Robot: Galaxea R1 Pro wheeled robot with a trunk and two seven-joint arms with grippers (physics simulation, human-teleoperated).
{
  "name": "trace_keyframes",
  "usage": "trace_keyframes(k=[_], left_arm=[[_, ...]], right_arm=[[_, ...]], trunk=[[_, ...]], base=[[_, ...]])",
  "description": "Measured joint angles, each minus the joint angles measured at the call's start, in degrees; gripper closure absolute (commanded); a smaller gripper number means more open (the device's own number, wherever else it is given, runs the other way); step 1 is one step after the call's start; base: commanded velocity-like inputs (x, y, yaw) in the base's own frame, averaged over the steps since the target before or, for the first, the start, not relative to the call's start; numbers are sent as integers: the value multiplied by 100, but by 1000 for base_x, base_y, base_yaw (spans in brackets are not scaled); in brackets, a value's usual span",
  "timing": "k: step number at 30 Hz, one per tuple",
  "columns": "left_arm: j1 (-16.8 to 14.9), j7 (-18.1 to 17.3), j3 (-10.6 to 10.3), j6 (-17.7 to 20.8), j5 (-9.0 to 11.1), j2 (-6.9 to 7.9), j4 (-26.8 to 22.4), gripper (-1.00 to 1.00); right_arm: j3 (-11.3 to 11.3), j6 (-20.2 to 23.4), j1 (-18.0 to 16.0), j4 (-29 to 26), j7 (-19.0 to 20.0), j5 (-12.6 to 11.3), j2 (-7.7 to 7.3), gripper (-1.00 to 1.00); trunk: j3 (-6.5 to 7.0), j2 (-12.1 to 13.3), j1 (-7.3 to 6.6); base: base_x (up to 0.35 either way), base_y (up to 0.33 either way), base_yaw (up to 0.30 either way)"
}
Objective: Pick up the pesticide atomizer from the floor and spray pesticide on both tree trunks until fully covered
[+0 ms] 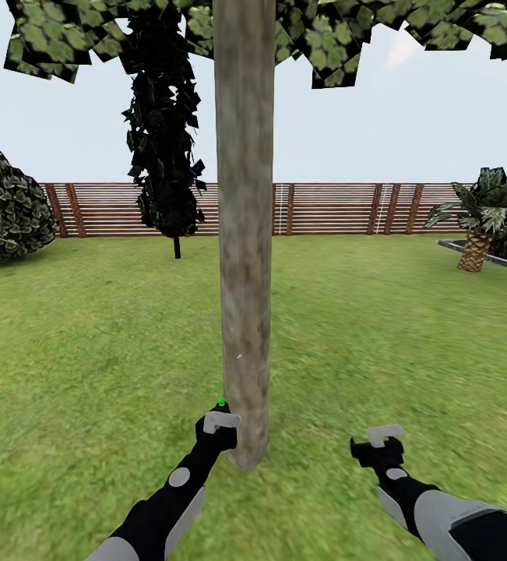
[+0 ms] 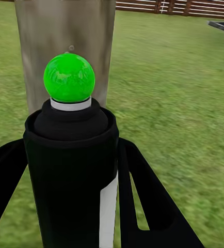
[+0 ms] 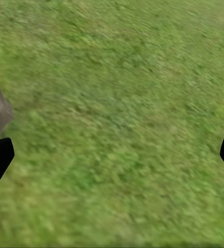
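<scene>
Left hand (image 1: 220, 427) is clamped around the pesticide atomizer (image 2: 70, 170), bottle upright between the fingers with its green-dot top (image 2: 69, 77) uppermost. The tree trunk (image 1: 244, 234) stands just ahead of it and slightly toward the right-arm side, its long axis vertical and running well above the hand. Left arm is much the nearer; next move likely needs the nozzle aimed at the bark and swept up along the trunk. Right hand (image 1: 379, 442) is spread wide, empty, over grass (image 3: 117, 113), off to the trunk's other side.
</scene>
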Motion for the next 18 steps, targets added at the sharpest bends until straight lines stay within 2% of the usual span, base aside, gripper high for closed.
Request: trace_keyframes(k=[6, 18], left_arm=[[0, 0, 8, -1, 0, 0, 0, 100], [2, -6, 31, 53, 23, 0, -29, 100]], right_arm=[[4, 0, 226, -1, 0, 8, 7, -100], [9, 0, 251, 5, 8, 8, 20, -100]], trunk=[[0, 0, 0], [0, 0, 0]], base=[[45, -18, 0], [1, 0, 0]])
